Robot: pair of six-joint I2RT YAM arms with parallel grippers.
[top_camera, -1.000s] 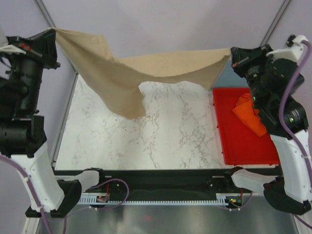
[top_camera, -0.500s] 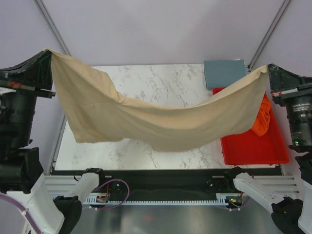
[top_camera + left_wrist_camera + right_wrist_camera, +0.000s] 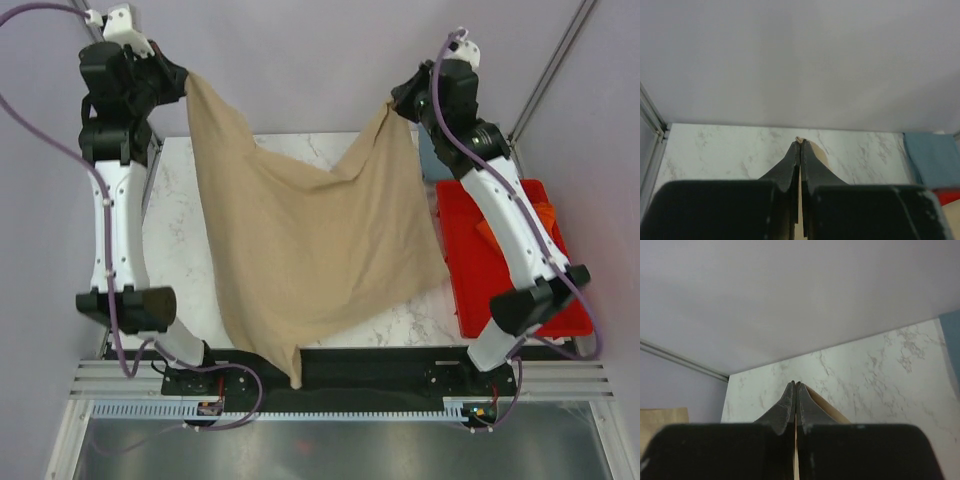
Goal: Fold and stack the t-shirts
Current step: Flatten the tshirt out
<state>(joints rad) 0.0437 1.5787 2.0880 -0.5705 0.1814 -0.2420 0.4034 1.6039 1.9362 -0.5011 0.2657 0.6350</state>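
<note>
The tan t-shirt [image 3: 300, 240] hangs from two raised corners at the far side and drapes down across the marble table [image 3: 170, 230] to its near edge. My left gripper [image 3: 183, 82] is shut on its left corner, and tan cloth [image 3: 801, 140] shows between the fingertips. On the right corner my right gripper [image 3: 395, 105] is shut, with a tan fold [image 3: 825, 402] beside its fingers. The slate blue-grey t-shirt [image 3: 930, 157] lies flat at the table's far right. The orange t-shirt [image 3: 484, 231] sits in the red tray, mostly hidden by my right arm.
The red tray [image 3: 500, 300] stands along the table's right side, crossed by my right arm. Metal frame posts [image 3: 545, 70] rise at the back corners. A black rail [image 3: 400, 365] runs along the near edge, with a corner of the shirt over it.
Both arms have swung from high and wide apart to lower at the far side, closer together. The tan shirt, earlier sagging between them, now drapes long toward the near edge.
</note>
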